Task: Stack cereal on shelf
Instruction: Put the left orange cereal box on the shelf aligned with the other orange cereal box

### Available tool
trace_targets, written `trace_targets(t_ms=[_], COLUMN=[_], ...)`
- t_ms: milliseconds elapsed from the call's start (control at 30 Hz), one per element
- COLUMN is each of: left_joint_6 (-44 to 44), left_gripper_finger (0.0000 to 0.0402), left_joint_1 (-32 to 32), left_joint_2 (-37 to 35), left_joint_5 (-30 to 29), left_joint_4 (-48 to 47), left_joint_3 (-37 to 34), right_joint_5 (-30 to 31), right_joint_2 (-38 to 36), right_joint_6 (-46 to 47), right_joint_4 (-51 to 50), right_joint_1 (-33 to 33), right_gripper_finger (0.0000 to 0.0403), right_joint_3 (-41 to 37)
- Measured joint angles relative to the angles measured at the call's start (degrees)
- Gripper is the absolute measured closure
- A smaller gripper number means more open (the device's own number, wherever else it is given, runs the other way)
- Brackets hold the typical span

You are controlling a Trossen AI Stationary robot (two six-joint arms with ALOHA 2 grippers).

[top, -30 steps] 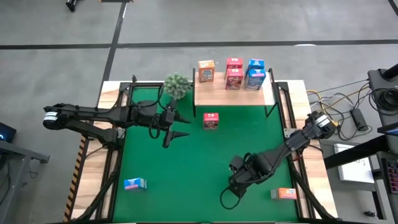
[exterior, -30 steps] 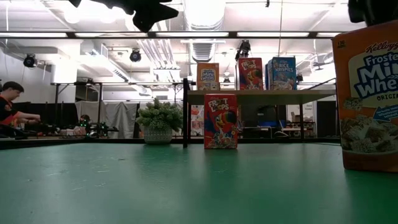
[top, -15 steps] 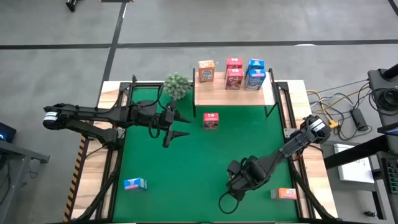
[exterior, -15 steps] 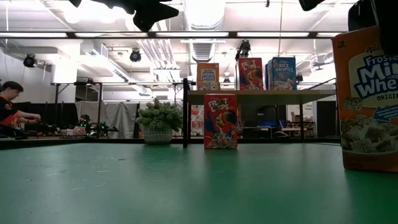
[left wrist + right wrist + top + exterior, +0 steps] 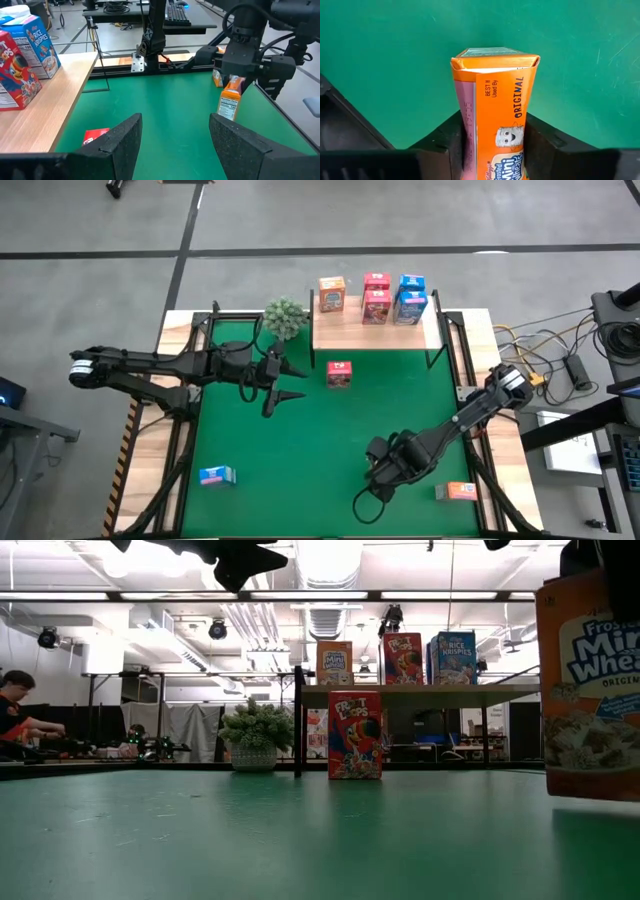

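My right gripper (image 5: 378, 478) hangs over the table's near right part, pointing down and shut on an orange cereal box (image 5: 595, 690), which also shows in the left wrist view (image 5: 230, 100). My left gripper (image 5: 297, 381) waits open above the table's left middle, holding nothing. The wooden shelf (image 5: 350, 332) stands at the far edge and carries an orange box (image 5: 332, 293), red boxes (image 5: 376, 298) and blue boxes (image 5: 410, 298), all upright. A red box (image 5: 339, 373) stands on its base on the felt in front of the shelf. My right gripper pinches the orange box between its two fingers, on two opposite upright sides of its upper part (image 5: 520, 142). The fingers come from above, pointing down. The box hangs roughly upright below them, its bottom edge (image 5: 590, 797) a little clear of the felt.
A blue box (image 5: 216, 475) stands upright near the table's near left corner. Another orange box (image 5: 456, 491) stands upright at the near right edge. A small green plant (image 5: 285, 317) stands left of the shelf. A person (image 5: 15, 710) sits beyond the table.
In the low view a dark finger of my right gripper has come in against the orange box's side. The box, which stood on the felt, has been lifted a little and now hangs just clear of it.
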Motion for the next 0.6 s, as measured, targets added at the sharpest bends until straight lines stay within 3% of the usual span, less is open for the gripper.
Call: trace_targets(t_ms=[267, 600], left_joint_6=[0.0, 1.66], left_gripper_finger=[0.0187, 0.0187], left_joint_1=[0.02, 0.02], left_joint_2=[0.02, 0.02], left_joint_5=[0.0, 0.0], left_joint_4=[-0.02, -0.04], left_joint_3=[0.0, 0.0], right_joint_5=[2.86, 13.81], right_joint_2=[-2.97, -3.6], right_joint_6=[-1.85, -19.8], right_joint_4=[0.45, 0.65], right_joint_1=[-1.12, -8.08], right_gripper_finger=[0.025, 0.0252], right_joint_3=[0.96, 11.99])
